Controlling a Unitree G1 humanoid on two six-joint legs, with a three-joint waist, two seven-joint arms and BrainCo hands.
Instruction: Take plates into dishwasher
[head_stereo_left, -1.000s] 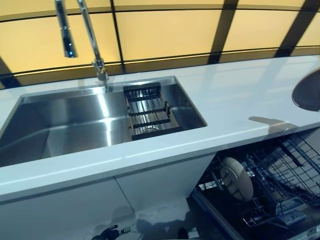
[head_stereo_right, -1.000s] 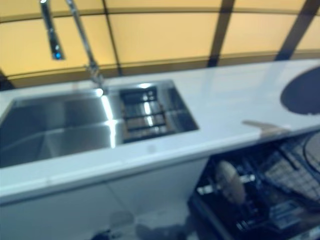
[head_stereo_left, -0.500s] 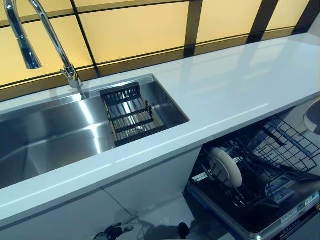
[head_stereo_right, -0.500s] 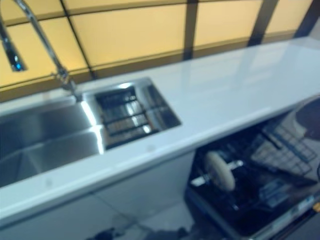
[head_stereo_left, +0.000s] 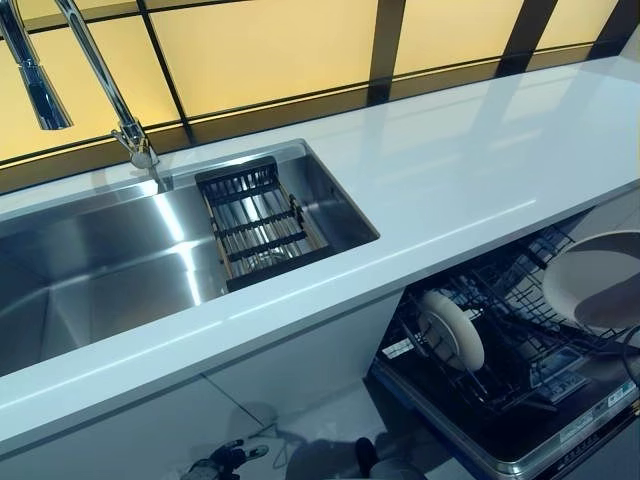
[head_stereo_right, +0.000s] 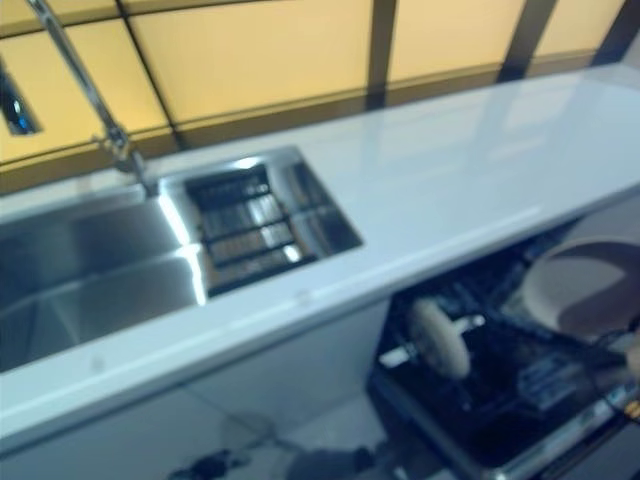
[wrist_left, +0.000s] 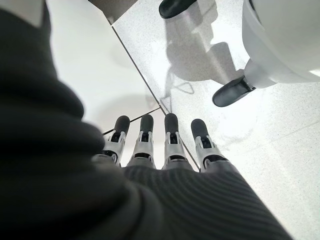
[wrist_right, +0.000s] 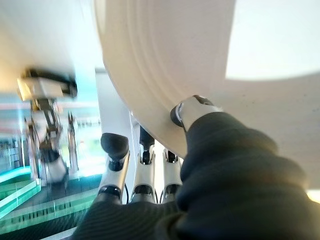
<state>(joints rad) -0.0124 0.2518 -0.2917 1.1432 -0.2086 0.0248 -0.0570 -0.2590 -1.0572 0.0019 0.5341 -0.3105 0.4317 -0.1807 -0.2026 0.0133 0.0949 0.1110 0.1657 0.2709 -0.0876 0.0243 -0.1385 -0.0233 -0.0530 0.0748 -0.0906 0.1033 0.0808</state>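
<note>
Right wrist view shows the right robot hand (wrist_right: 150, 165) pinching a cream plate (wrist_right: 165, 65): thumb pressed on one face, fingers behind the other, grip close to the rim. In the left eye view that plate (head_stereo_left: 597, 280) hangs at the far right, above the open dishwasher (head_stereo_left: 500, 440), not yet in the rack (head_stereo_left: 520, 330). One plate is already slotted (head_stereo_left: 450, 330), standing on edge toward the left of the rack. Left robot hand (wrist_left: 160, 150) hangs idle over the floor (wrist_left: 100, 65), fingers straight, holding nothing. Risks, as judged: the rim-only pinch gives little hold against twist, so the plate could rotate or slip out if it catches a wire on the way down. The tabletop (head_stereo_left: 430, 190) edge overhangs the rack just beyond the plate; lifting or swinging it away from the robot could knock the rim against that edge. The upright wires are closely spaced, and a plate lowered flat, not on edge, would sit on top of them instead of dropping between. Drifting left could hit the slotted plate. Elsewhere: sink (head_stereo_left: 120, 260) at left with a dark drain basket (head_stereo_left: 255, 225) at its right end and a tall faucet (head_stereo_left: 95, 70) behind; none of these stand in the way.
</note>
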